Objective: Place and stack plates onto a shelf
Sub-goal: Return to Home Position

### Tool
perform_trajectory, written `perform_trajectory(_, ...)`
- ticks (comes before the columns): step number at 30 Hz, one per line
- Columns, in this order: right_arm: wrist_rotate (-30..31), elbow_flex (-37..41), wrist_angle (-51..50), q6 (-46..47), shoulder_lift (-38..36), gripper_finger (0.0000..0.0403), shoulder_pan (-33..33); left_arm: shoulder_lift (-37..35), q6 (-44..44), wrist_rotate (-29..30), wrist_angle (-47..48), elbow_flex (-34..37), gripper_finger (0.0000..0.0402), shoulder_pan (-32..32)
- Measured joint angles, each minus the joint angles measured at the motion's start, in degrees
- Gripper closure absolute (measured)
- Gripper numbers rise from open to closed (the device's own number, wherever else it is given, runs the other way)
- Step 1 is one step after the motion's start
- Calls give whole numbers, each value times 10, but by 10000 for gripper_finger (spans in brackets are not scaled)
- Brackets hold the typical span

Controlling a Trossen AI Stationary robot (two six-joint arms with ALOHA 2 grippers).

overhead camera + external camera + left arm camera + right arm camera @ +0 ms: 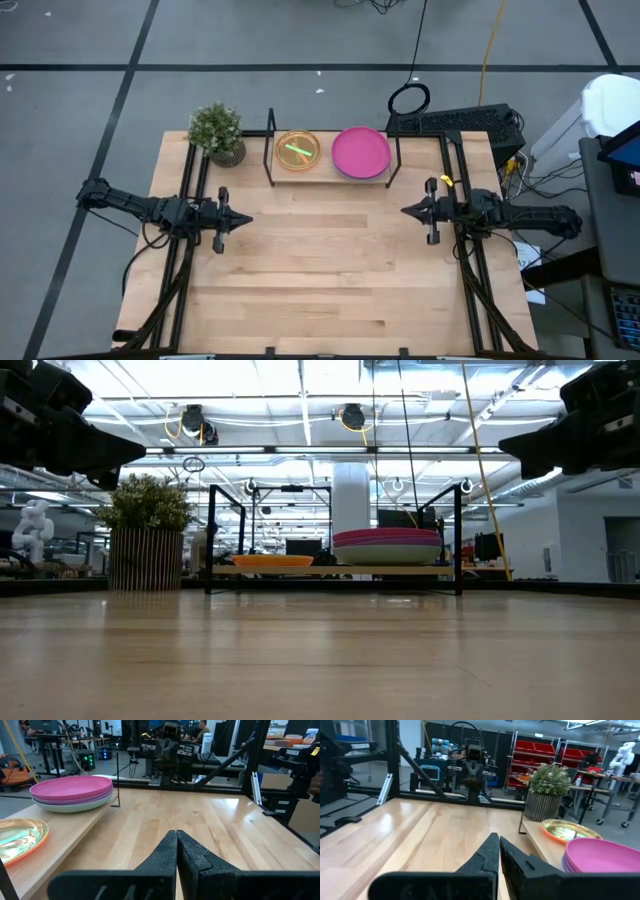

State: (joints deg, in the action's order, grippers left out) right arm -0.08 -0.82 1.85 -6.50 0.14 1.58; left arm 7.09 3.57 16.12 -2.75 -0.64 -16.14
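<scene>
The shelf [330,178], a light-wood board in a black wire frame, stands at the table's far side. On its right half rests a stack of larger plates [361,152], magenta on top, with purple and a pale one below in the left wrist view [72,794]. On its left half rests a stack of small translucent plates [297,150], orange with lime green showing inside. My left gripper [244,218] is shut and empty at the table's left. My right gripper [406,210] is shut and empty at the table's right. Both hover above the table, clear of the shelf.
A potted plant [217,132] in a ribbed pot stands left of the shelf at the far left corner. A keyboard [455,122] lies beyond the table's far right corner. The wooden tabletop [320,270] between the arms is bare.
</scene>
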Motion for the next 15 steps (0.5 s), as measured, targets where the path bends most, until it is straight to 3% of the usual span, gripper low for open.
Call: perform_trajectory(15, 0, 0, 1, 12, 0, 403, -2, 0, -25, -21, 1, 0, 399, 0)
